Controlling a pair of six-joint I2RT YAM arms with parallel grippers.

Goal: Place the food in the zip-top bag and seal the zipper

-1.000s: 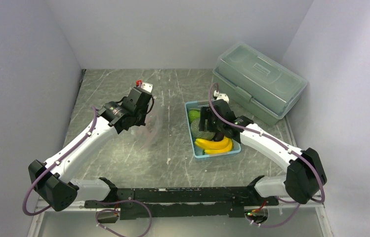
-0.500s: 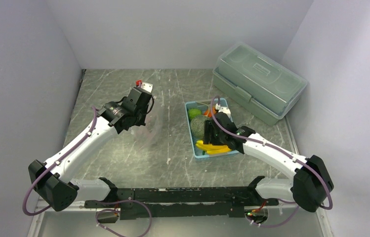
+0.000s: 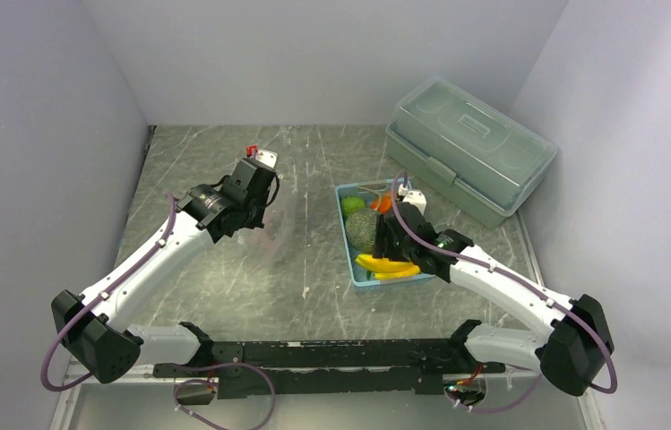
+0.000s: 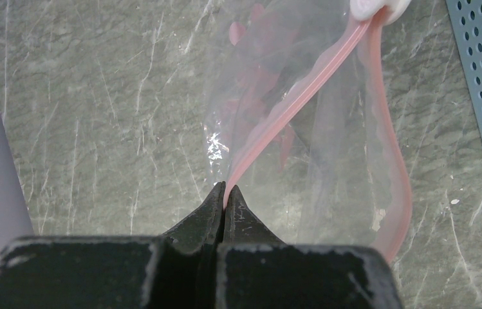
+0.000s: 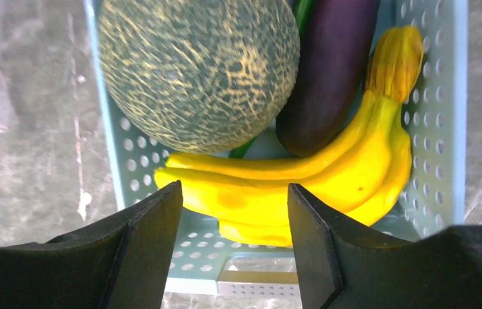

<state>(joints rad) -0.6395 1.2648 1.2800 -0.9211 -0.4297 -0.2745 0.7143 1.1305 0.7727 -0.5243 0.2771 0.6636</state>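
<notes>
Left claw [image 4: 226, 193] pinches the pink zipper [image 4: 302, 96] of the bag [image 4: 257, 71], right claw [image 5: 233, 196] hangs spread over the bananas [image 5: 334, 177] in the blue basket [image 5: 447, 129].

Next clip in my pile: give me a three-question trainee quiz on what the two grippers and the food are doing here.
1. True or false: the left gripper is shut on the zipper of the zip-top bag.
2. In the right wrist view, which food shows between the open right gripper's fingers? A melon, B bananas, C eggplant.
3. Fill in: the bananas lie in the light blue ____.
Key: 1 true; 2 B; 3 basket.
</notes>
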